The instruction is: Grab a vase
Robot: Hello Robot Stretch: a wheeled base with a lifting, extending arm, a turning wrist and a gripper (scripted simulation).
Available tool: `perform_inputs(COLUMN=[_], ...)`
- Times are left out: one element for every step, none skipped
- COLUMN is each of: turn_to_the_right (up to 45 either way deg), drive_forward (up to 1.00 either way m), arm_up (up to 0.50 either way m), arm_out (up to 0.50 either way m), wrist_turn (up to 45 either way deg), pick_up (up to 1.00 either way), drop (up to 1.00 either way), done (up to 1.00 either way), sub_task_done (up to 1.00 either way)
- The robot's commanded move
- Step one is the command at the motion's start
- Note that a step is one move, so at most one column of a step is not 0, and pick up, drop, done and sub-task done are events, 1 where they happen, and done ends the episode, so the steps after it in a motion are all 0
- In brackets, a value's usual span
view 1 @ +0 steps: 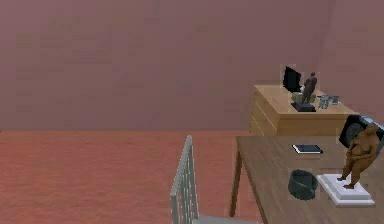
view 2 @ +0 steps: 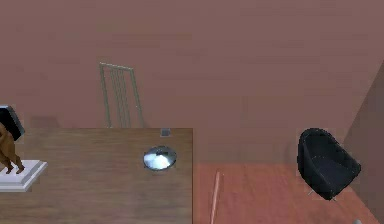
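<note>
- Lower middle of the forward view: pale grey slatted chair back (view 1: 184,185), at the left edge of the brown wooden worktop (view 1: 270,160); best skirted on approach.
- Right of it, on the worktop: squat dark grey round vessel (view 1: 302,184), likely the vase; possibly the same as the shiny grey-blue round thing (view 2: 158,158) near the worktop's right edge in the arm side view.
- Worth lining the base up to bring it just right of that view's middle before reaching out.
- Further right: brown figure statue on a white slab (view 1: 355,170), just inside the edge; keep clear.
- Far right, on the light wooden dresser (view 1: 275,110): small clutter, too small to name.
- Gripper's state: cannot tell.
</note>
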Motion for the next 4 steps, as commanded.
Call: perform_inputs(turn_to_the_right=[0.0,0.0,0.0,0.0], drive_forward=[0.00,0.00,0.00,0.00], arm_up=[0.34,0.00,0.00,0.00], arm_out=[0.00,0.38,0.00,0.00], wrist_turn=[0.0,0.0,45.0,45.0], pick_up=[0.00,0.00,0.00,0.00], drop=[0.00,0.00,0.00,0.00], done=[0.00,0.00,0.00,0.00], sub_task_done=[0.00,0.00,0.00,0.00])
